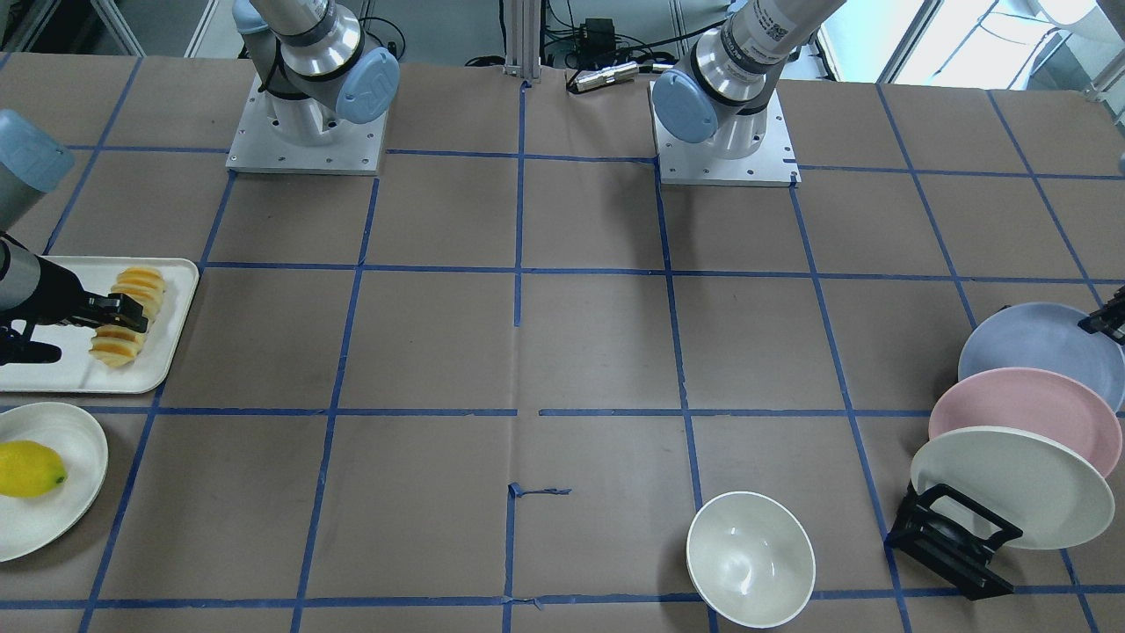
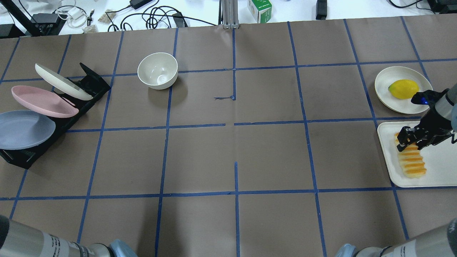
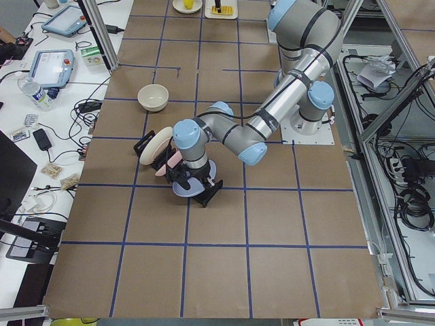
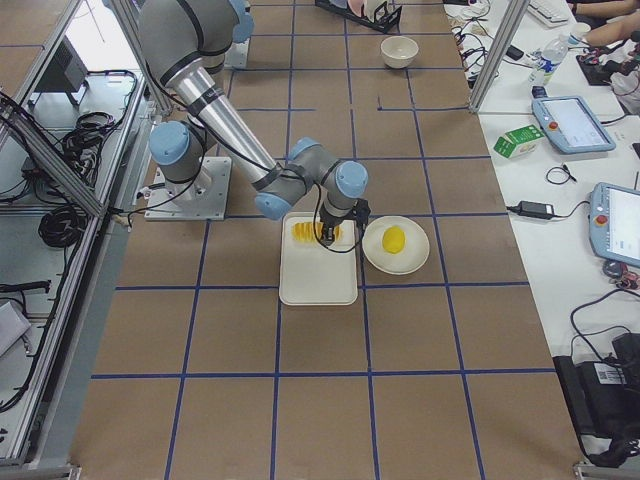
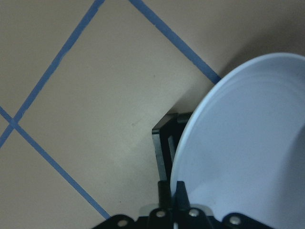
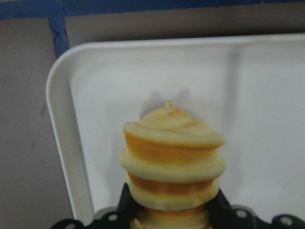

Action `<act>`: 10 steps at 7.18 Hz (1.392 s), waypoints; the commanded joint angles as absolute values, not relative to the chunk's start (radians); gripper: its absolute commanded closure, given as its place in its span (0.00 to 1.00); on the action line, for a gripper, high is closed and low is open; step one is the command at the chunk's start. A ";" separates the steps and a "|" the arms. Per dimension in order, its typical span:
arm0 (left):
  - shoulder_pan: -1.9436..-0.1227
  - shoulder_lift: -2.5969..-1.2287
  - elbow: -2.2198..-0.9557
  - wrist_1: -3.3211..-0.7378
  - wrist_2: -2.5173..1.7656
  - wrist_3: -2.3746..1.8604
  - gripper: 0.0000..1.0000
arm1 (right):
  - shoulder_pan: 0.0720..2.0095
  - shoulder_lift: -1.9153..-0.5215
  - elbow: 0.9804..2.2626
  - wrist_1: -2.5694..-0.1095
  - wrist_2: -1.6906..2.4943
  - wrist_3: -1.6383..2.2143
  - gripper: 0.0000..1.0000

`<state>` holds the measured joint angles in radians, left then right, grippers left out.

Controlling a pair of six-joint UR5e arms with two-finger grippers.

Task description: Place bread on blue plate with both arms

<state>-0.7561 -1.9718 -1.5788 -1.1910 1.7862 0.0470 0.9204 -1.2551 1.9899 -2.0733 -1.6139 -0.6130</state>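
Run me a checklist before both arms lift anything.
1. right gripper on bread: ok, jaws flank both sides.
2. bread lying on tray: ok, not yet lifted.
3. left gripper on blue plate rim: ok, jaws pinch it.
4. blue plate clear of rack: not ok, it sits in its slot.
5. gap to pink plate: cannot tell.

Brown surface (image 2: 235,157), gridded with blue tape, carries 1 white tray (image 2: 442,167) and 1 cream plate (image 2: 382,85) just beside each other at the robot's right; 1 white bowl (image 2: 157,70); 1 black rack (image 2: 93,84) at its left.
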 commanded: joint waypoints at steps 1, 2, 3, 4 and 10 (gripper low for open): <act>-0.753 -1.929 -1.556 -1.306 1.799 0.052 1.00 | 0.920 -1.266 1.971 -2.057 -1.627 -0.612 1.00; -0.743 -1.892 -1.545 -1.409 1.827 0.054 1.00 | 0.922 -1.270 1.944 -2.053 -1.649 -0.615 1.00; -0.742 -1.855 -1.543 -1.525 1.835 0.054 1.00 | 0.926 -1.279 1.904 -1.999 -1.649 -0.615 1.00; -0.745 -1.812 -1.543 -1.630 1.833 0.052 1.00 | 0.934 -1.299 1.847 -1.927 -1.648 -0.615 1.00; -1.043 -1.709 -1.643 -1.921 1.332 0.058 1.00 | 1.129 -1.339 1.482 -1.565 -1.635 -0.502 1.00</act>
